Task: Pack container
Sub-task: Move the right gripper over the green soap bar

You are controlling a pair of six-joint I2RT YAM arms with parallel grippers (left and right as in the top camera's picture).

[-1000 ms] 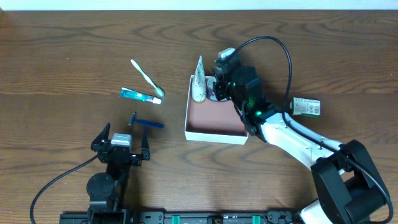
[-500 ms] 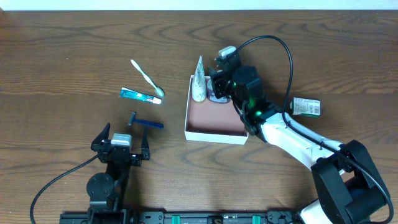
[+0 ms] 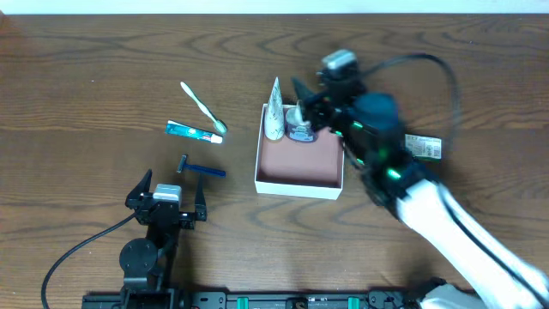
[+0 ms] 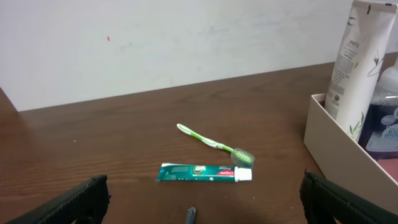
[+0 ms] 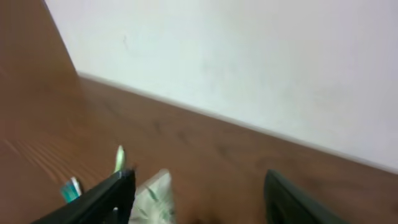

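Observation:
The container (image 3: 297, 186), a white square box with a pinkish-brown floor, sits mid-table. In its far left corner a white tube (image 3: 274, 110) stands upright, with a small dark blue jar (image 3: 298, 130) right beside it. My right gripper (image 3: 310, 103) hovers blurred just above and behind the jar, open and holding nothing; its wrist view shows the tube's tip (image 5: 153, 195) between the spread fingers (image 5: 107, 196). My left gripper (image 3: 167, 194) rests open near the front left. In its view the container wall (image 4: 339, 149), tube (image 4: 357, 62) and jar (image 4: 385, 121) show at right.
Left of the container lie a green toothbrush (image 3: 202, 106), a green toothpaste tube (image 3: 194, 131) and a blue razor (image 3: 200, 168). A small green-and-white carton (image 3: 423, 147) lies to the right, beside my right arm. The left wrist view shows the toothbrush (image 4: 214, 144) and toothpaste (image 4: 205, 172) ahead.
My right gripper has opened, let go of the dark jar in the container's far corner, and pulled up and to the right. The left arm has not moved.

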